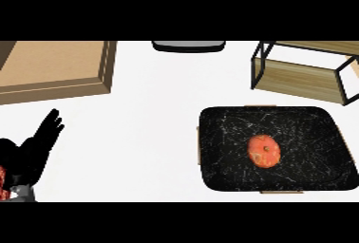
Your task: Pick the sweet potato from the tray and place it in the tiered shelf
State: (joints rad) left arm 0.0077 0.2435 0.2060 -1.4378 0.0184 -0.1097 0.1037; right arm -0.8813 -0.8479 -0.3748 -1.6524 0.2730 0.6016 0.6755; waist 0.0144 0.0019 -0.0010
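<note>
**While the sweet potato (265,151) lies untouched on the tray (224,123), only the left hand (35,146) shows**

Since the pick has not begun, what matters is where the sweet potato lies from the hands. It sits alone near the middle of the black tray at the lower right of the frame, its long axis running roughly top to bottom, tilted a little. Nothing else is in the tray.

At the lower left edge the left hand rests with fingers straight and pointing up, holding nothing. It is well apart from the tray, with a wide stretch of white counter (140,142) between them. The right hand is not in view, so its state cannot be told. As the tray is on the right side, the right arm is probably the better placed to reach it.

Directly above the tray, at the upper right, stands the tiered shelf (301,78), a black frame with pale wooden levels. No object shows on the levels that are visible. A wooden box (52,66) fills the upper left, and a dark object (188,45) sits at the top centre.
</note>
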